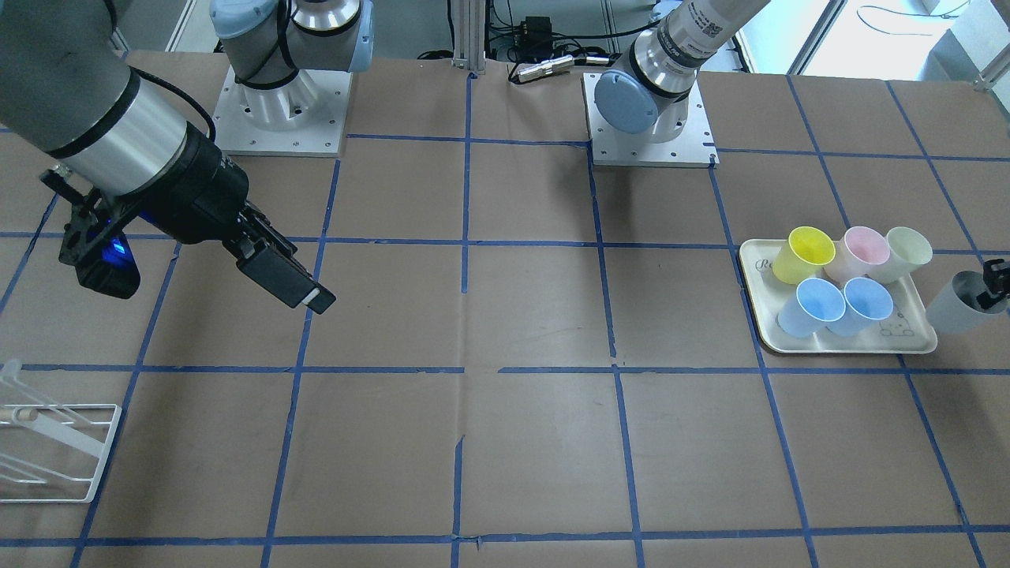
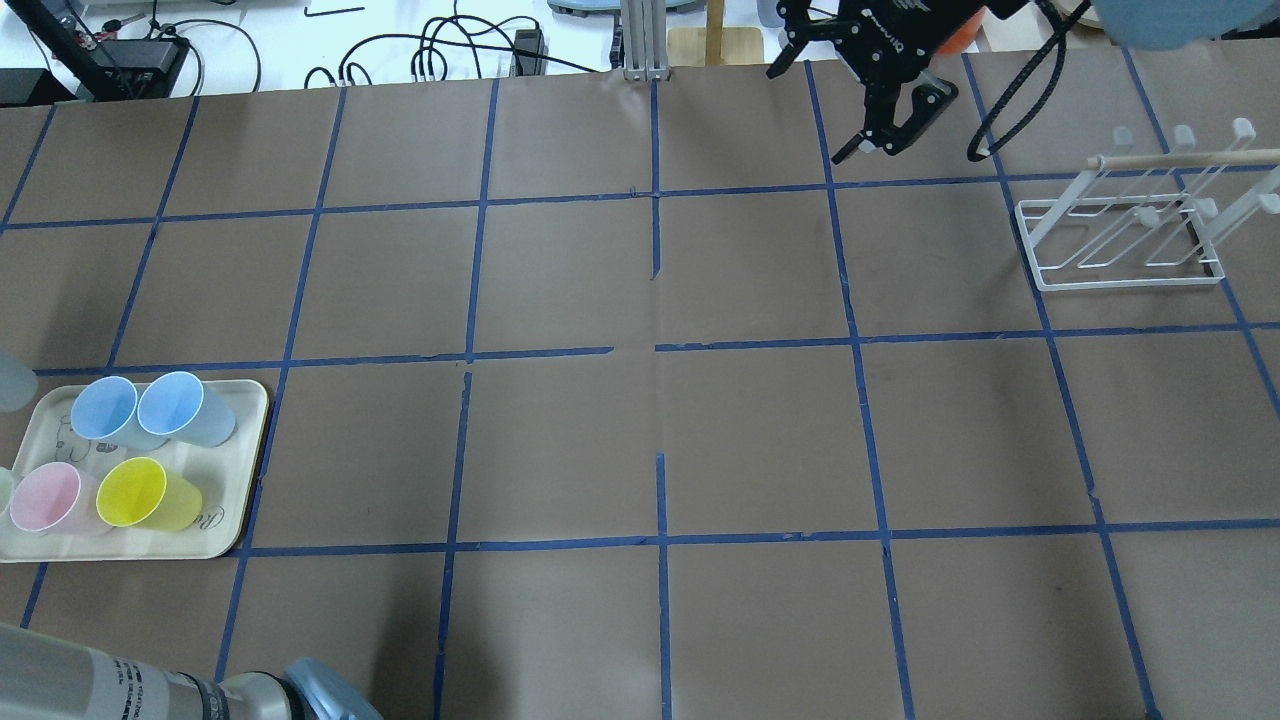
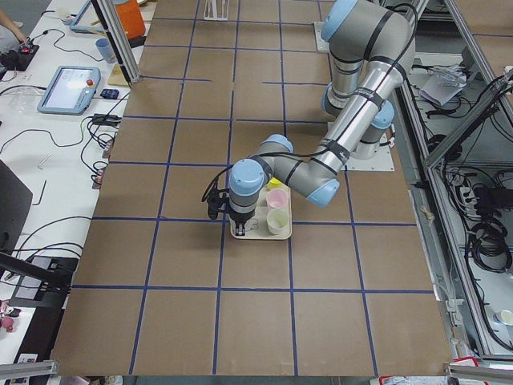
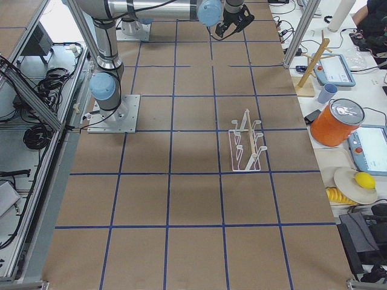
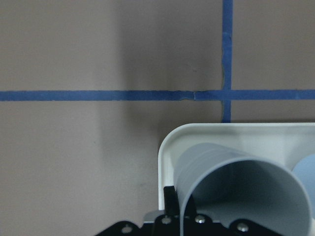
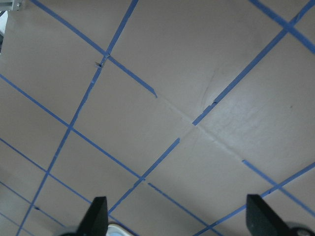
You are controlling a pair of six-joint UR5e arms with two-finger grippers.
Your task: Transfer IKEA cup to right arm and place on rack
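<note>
While the IKEA cup (image 1: 956, 308) hangs tilted in the clenched left gripper (image 1: 991, 290) just beside the tray (image 1: 836, 344), well apart from the rack (image 2: 1130, 284), best handling: carry it slowly mid-table, body exposed, toward the spread, empty right gripper (image 2: 885, 130).

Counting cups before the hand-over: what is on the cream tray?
On the tray: a yellow cup, a pink cup, a cream cup and two blue cups. The left gripper holds the grey IKEA cup at the tray's end. Tray surface beneath the cups is covered.
</note>
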